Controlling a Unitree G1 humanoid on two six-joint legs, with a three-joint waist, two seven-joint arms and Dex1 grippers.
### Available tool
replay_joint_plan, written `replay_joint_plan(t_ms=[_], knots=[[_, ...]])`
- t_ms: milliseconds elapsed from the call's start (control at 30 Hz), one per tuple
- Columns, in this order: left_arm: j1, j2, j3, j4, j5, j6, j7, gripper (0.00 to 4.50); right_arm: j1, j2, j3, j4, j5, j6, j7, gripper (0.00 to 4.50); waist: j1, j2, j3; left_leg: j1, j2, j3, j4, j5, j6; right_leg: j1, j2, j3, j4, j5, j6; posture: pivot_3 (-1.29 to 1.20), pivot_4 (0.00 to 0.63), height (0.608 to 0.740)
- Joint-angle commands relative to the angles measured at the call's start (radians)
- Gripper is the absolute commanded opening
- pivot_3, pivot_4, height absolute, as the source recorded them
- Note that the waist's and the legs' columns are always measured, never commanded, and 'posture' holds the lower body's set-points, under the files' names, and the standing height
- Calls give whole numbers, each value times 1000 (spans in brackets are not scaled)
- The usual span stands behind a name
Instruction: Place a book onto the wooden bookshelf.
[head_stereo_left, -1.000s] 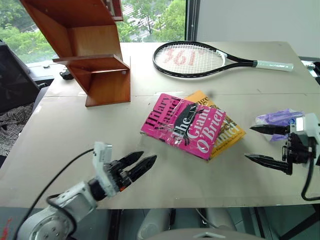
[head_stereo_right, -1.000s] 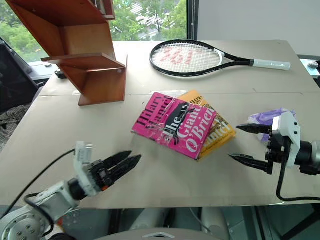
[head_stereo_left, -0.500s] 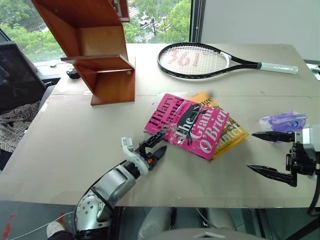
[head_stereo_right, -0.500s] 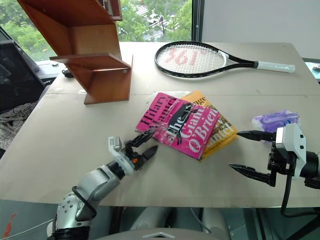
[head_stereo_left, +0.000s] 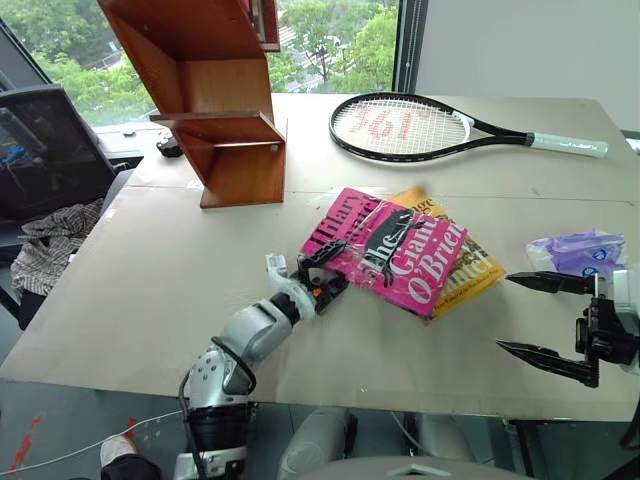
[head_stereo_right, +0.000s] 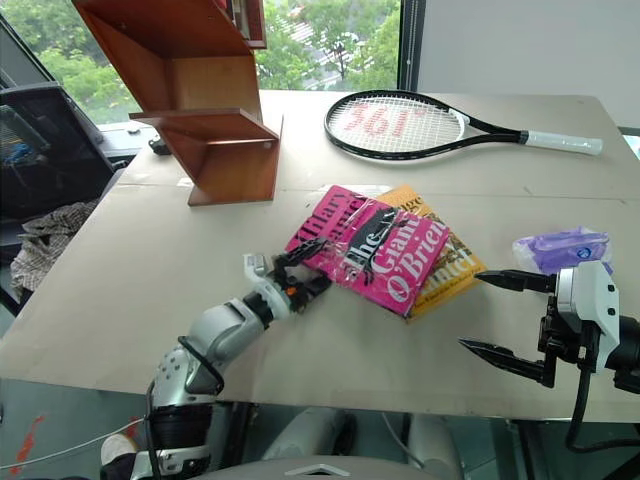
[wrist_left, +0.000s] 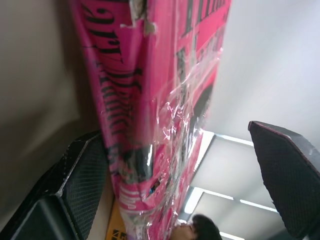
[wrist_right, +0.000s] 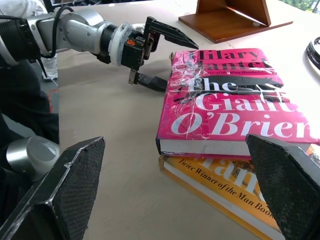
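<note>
Lying flat near the middle of the table (head_stereo_left: 150, 290), the pink book (head_stereo_left: 395, 250) rests on top of a yellow-orange book (head_stereo_left: 470, 275), covering most of it. The wooden bookshelf (head_stereo_left: 215, 95) stands at the table's far left, well apart from the books; its open lower compartments look bare, and something sits in an upper compartment, too cropped to name. A tennis racket (head_stereo_left: 420, 128) lies along the far edge and a purple packet (head_stereo_left: 580, 252) near the right edge. The left claw (head_stereo_left: 328, 272) is spread wide at the pink book's near-left corner, one finger above the cover and one low beside the spine. The right claw (head_stereo_left: 545, 318) hangs above the table near its right edge, fingers wide apart and holding nothing. Bare tabletop stretches between the shelf and the books.

In the left wrist view, the pink book (wrist_left: 155, 115) stands between the spread fingers (wrist_left: 82, 180), its wrapped spine close against one; contact is unclear.

In the right wrist view, the left claw (wrist_right: 162, 57) straddles the pink book's (wrist_right: 235, 100) corner, upper finger over the cover, lower finger at table level by the spine. The right claw's own fingers (wrist_right: 65, 180) frame both stacked books with open room between.
</note>
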Motion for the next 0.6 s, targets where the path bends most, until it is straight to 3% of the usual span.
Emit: replay_joint_plan(t_ms=[33,267,300,367,600], knots=[[-49,1,-16,98,29,57,-81,4500,-11,4,-1,-38,13,-16,-13,4457,0,0,0,0,0,0,0,0,0,0,0,0,0,0,0,0,150,740],[-129,-54,18,204,166,30,-148,4500,-2,9,0,-50,11,-18,-29,4457,0,-1,0,0,0,0,0,0,0,0,0,0,0,0,0,0,150,740],[-129,-66,27,207,176,25,-151,3970,0,11,-3,-54,13,-17,-33,4500,0,-1,0,0,0,0,0,0,0,0,0,0,0,0,0,0,150,740],[-127,-80,37,206,204,27,-165,3469,0,16,-4,-57,15,-17,-40,4500,0,-2,0,0,0,0,0,0,0,0,0,0,0,0,0,0,150,740],[-107,-113,104,174,264,12,-180,152,-21,52,19,-52,19,-19,-84,4500,-2,-3,-1,0,0,0,0,0,-1,0,0,0,0,0,0,0,150,740]])
